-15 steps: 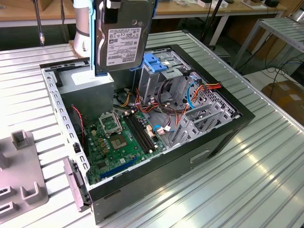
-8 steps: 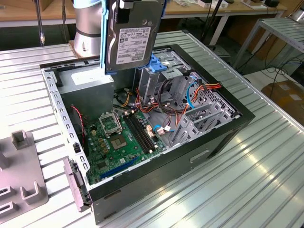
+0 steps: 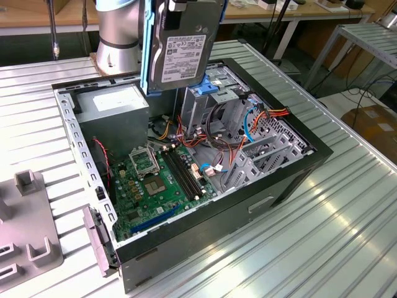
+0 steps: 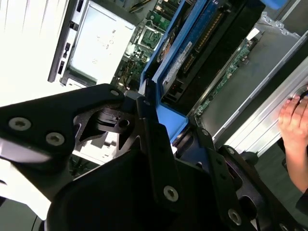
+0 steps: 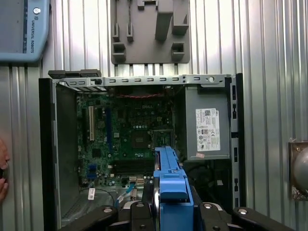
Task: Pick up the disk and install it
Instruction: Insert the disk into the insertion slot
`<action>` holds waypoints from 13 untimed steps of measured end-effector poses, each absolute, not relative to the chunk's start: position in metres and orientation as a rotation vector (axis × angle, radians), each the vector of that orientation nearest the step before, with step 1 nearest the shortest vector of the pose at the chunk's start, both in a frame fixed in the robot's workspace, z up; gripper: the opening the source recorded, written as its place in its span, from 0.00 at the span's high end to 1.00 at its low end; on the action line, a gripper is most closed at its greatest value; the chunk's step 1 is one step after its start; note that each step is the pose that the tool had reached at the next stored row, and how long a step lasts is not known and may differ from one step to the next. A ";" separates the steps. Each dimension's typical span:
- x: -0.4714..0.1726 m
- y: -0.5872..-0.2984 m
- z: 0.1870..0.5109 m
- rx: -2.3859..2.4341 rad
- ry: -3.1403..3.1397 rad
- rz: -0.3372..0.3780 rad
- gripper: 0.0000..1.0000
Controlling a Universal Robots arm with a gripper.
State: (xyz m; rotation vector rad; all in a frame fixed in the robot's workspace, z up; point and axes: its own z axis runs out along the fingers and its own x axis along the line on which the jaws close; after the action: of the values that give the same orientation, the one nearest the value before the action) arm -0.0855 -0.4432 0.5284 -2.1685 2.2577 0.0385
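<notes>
Table [image 3: 347, 205]: ribbed metal, open computer case [image 3: 248, 211] on it.
Drive cage [image 3: 208, 102]: inside case, loose cables [image 3: 260, 118] just beside.
Disk [image 3: 183, 53]: upright, aloft over case, near cage.
Gripper [image 4: 168, 120]: clamped on disk's blue rails.
Risk: tilted rails likely jam at cage; cables may snag.

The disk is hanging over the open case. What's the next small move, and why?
Probably ease the disk sideways toward the drive cage. The tool holds it on edge, clear above the open computer case, close to the cage with the blue handle but not yet in it. Go slowly: a hand is beside the case.
</notes>
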 end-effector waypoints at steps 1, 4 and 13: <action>-0.083 -0.443 0.528 -2.168 2.258 0.039 0.63; -0.075 -0.443 0.528 -2.168 2.258 0.039 0.63; -0.052 -0.450 0.527 -2.168 2.258 0.038 0.63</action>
State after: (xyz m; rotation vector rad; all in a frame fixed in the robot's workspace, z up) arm -0.0522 -0.4502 0.5268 -2.1684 2.2579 0.0384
